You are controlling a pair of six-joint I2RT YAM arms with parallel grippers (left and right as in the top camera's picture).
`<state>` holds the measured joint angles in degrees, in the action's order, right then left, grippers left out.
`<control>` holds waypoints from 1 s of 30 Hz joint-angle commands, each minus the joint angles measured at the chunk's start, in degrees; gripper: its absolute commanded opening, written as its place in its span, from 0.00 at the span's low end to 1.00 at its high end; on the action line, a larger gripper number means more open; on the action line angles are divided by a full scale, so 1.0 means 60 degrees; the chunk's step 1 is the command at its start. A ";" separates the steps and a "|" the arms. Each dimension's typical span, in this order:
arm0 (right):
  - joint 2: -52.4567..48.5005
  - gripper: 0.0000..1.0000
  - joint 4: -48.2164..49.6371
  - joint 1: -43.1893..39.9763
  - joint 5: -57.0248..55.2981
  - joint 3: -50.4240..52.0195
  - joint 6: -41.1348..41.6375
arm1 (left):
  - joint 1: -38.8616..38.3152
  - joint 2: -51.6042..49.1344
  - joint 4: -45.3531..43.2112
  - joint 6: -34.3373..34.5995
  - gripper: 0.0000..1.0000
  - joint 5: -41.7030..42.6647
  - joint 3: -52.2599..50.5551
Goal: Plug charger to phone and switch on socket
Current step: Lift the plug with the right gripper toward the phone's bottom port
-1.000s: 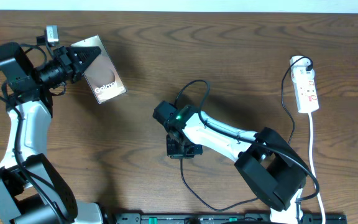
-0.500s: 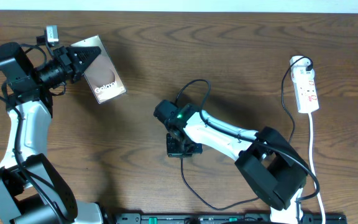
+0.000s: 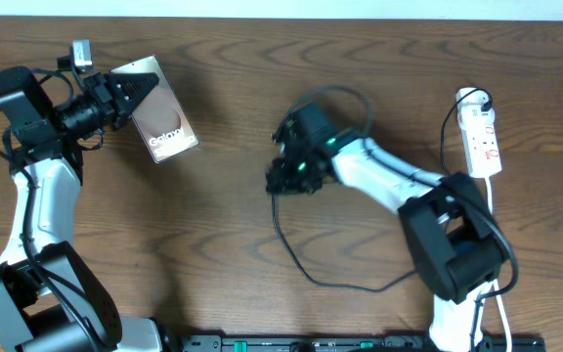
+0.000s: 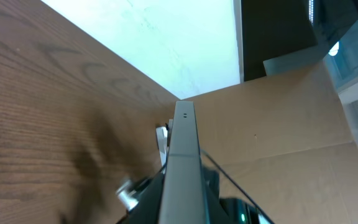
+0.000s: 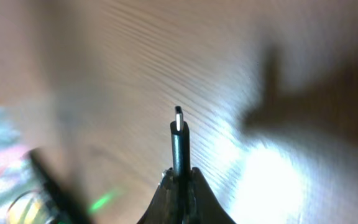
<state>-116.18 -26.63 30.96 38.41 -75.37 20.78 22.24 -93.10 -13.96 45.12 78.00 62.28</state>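
The task was under way but neither step was finished. The left gripper (image 3: 143, 90) pinched the phone (image 3: 169, 132) by one end near the table's (image 3: 223, 293) far left, and the left wrist view showed the handset edge-on between the fingers. The right gripper (image 5: 179, 180) was pressed tight on the charger (image 5: 178, 140), whose plug tip stuck out ahead of the jaws, well apart from the phone, so the plug was not yet in. The socket (image 3: 483, 142) lay at the far right with nothing near its switches; whether it was on could not be told, and it was judged still to be switched.

Compared with a second earlier, the right arm had lifted from the table's middle and swung up and toward the phone, dragging the cable's loop with it; the left arm and phone had not moved
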 commanded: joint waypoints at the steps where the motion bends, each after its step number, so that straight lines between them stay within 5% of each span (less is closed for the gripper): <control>1: -0.0102 0.01 0.0565 -0.0776 0.3956 -0.0091 -0.2718 | 0.0044 0.0226 -0.0091 -0.0051 0.07 0.0175 0.0127; 12: -0.0102 0.01 0.3912 -0.1880 0.8400 -0.0091 -0.3253 | 0.0011 0.0226 -0.0098 -0.0011 0.07 0.0062 0.0127; 21: -0.0102 0.01 0.4207 -0.1311 0.8451 -0.0091 -0.2310 | -0.0477 0.0226 -0.2313 0.1657 0.07 -0.0168 0.0131; 30: -0.0102 0.01 0.6280 -0.0790 0.8440 -0.0091 -0.0219 | -0.0918 0.0226 -0.3697 0.2619 0.07 -0.0586 0.0131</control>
<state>-116.22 8.38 25.06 87.68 -75.37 13.21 17.21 -93.10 -35.20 57.84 75.46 62.24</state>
